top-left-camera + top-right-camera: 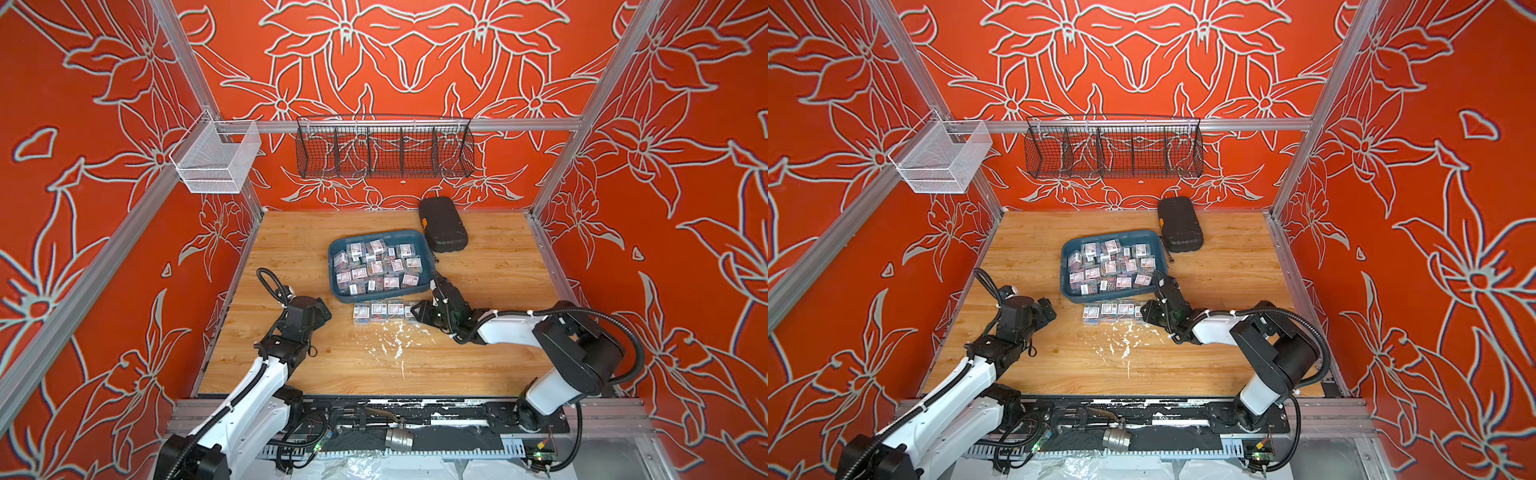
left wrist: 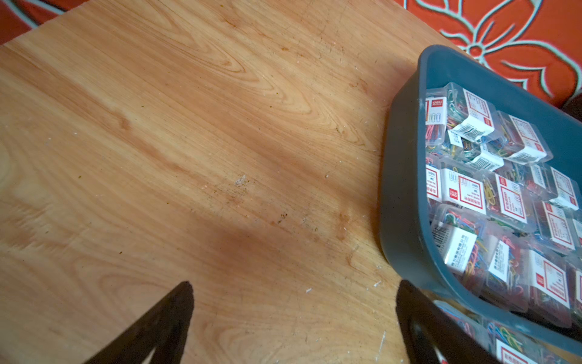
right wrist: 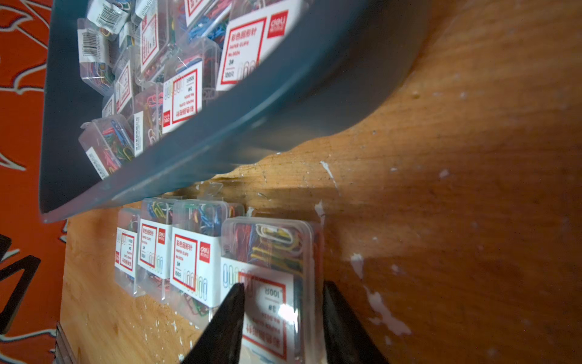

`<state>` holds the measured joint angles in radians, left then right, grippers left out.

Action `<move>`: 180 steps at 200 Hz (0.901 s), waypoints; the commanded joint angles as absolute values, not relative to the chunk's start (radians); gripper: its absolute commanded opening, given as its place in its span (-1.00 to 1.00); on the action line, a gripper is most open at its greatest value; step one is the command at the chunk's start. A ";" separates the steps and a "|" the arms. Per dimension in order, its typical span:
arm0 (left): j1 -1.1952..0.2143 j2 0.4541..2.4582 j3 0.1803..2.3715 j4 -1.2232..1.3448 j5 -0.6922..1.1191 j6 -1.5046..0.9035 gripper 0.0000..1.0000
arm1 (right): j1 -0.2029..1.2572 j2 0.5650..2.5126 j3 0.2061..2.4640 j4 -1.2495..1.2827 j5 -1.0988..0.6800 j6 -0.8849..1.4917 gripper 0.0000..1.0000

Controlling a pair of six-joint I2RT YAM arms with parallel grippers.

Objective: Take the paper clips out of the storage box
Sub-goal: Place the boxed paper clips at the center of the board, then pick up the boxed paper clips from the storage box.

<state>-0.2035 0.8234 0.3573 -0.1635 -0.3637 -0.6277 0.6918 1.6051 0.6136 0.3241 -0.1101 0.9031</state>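
Top views, both of them, show a white mesh basket (image 1: 216,160) hung on the left side rail, well apart from the work. Below it my left hand (image 1: 322,313) hovers over the light wooden bench (image 1: 498,266), fingers spread wide and holding nothing. In the left wrist view one finger (image 2: 419,315) stands near the closest corner of the shallow dark teal-blue plastic storage box (image 2: 400,195).

That storage box sits mid-bench, heaped with small clear plastic boxes of multicoloured paper clips (image 1: 376,266), each with a white-and-red label. A black wire basket (image 1: 384,147) hangs on the back rail behind it.

Just in front of the tray's near wall, a row of four such boxes (image 1: 378,311) lies on the bench. My right hand (image 3: 283,284) is at the right end of that row, pinching the rightmost box (image 3: 274,245) across its width. Its neighbour lies just beside it on the left, and the tray wall rises close beyond. White splatter marks (image 1: 392,338) spot the wood in front of the row.

A black hard case with an orange latch (image 1: 442,224) lies just beside the tray's far right corner.
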 commanded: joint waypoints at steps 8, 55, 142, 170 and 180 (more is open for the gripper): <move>-0.199 0.810 0.370 -0.166 -0.360 -0.625 0.95 | 0.695 1.562 0.646 0.185 -0.043 0.895 -0.10; -0.199 0.798 0.461 -0.210 -0.201 -0.555 0.95 | 0.692 1.369 0.638 0.084 0.056 0.837 0.03; -0.216 1.103 0.853 -0.315 -0.062 -0.512 0.84 | 0.603 1.069 0.629 -0.141 0.407 0.560 0.13; -0.273 1.312 1.018 -0.434 -0.185 -0.557 0.67 | 0.563 1.043 0.598 -0.150 0.557 0.449 0.20; -0.302 1.385 1.081 -0.475 -0.234 -0.553 0.64 | 0.554 1.050 0.592 -0.148 0.611 0.414 0.21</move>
